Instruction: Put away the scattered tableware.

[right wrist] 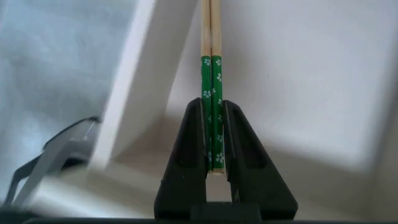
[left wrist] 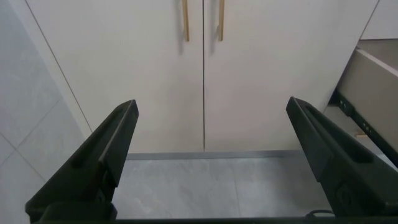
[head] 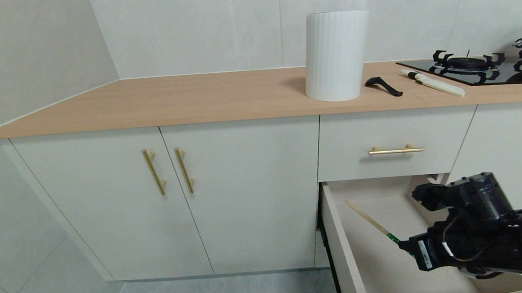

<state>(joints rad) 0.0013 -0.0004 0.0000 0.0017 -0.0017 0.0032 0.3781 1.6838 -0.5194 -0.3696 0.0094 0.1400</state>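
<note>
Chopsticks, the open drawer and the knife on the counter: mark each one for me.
chopsticks (right wrist: 210, 84), right wrist view, on the green patterned section.
open drawer (head: 337, 240), head view, on its left side wall.
knife (head: 434, 84), head view, on the middle of its pale blade.

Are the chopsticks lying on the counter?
No, the right gripper has its jaws shut on the chopsticks, holding them above the open drawer.
</note>
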